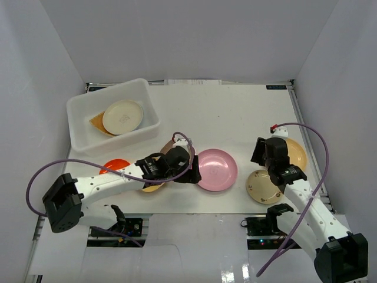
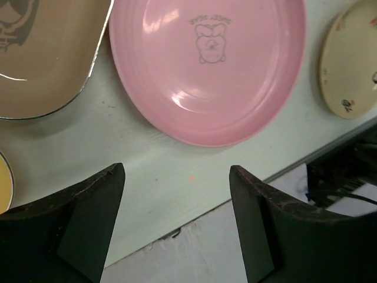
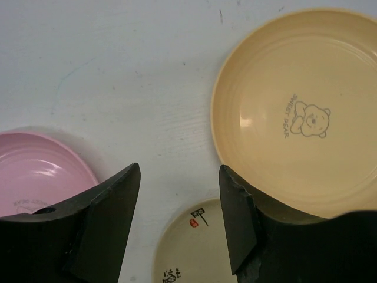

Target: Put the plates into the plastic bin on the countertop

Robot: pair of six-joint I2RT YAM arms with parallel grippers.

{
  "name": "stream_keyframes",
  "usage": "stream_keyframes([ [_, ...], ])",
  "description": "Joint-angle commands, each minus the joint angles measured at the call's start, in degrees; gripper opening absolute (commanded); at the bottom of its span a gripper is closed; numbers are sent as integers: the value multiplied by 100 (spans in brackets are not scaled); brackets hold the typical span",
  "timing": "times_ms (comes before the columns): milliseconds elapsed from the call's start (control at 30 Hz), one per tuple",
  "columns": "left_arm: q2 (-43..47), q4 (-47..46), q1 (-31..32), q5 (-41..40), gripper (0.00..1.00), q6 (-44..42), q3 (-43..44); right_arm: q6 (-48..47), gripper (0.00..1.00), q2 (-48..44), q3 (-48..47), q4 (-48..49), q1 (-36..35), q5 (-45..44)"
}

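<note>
The white plastic bin (image 1: pixel 79 121) stands at the back left with a cream plate (image 1: pixel 122 116) and an orange plate (image 1: pixel 97 122) inside. A pink plate (image 1: pixel 217 170) lies mid-table; it also shows in the left wrist view (image 2: pixel 206 65). My left gripper (image 1: pixel 189 172) is open and empty just left of it, above the table's near edge (image 2: pixel 177 177). A brown plate (image 2: pixel 41 59), a yellow plate (image 1: pixel 152 187) and a red plate (image 1: pixel 113 167) lie around the left arm. My right gripper (image 3: pixel 179 177) is open, empty, above a small cream plate (image 3: pixel 197 250) and beside a beige bear plate (image 3: pixel 300 112).
White walls enclose the countertop (image 1: pixel 235 112). The table's dark front rail (image 1: pixel 194 213) runs just below the plates. Purple cables loop off both arms. The small cream plate (image 1: pixel 262 187) and the beige plate (image 1: pixel 294 152) lie close together at the right.
</note>
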State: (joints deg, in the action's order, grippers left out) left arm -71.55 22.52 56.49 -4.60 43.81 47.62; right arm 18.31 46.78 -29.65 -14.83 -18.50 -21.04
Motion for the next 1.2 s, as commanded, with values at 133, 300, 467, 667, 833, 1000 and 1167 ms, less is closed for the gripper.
stream_keyframes([
  [133,-859,-177,433,-1552,82,795,-51,86,61,339,12,-205,417,346],
  [300,-1238,-389,459,-1798,81,918,37,68,59,928,-41,163,576,259],
  [467,-1598,-688,459,-1878,81,945,133,-90,56,1640,-242,463,777,83],
  [667,-2038,-714,468,-2044,75,875,275,-213,52,2176,-331,718,989,108],
  [833,-2091,-714,460,-2141,47,848,257,-283,39,2589,-349,920,1033,126],
  [1000,-2117,-714,459,-2203,20,796,275,-345,12,2687,-436,1035,1033,170],
  [1167,-2144,-723,459,-2255,7,839,301,-503,8,2441,-655,938,1024,91],
])
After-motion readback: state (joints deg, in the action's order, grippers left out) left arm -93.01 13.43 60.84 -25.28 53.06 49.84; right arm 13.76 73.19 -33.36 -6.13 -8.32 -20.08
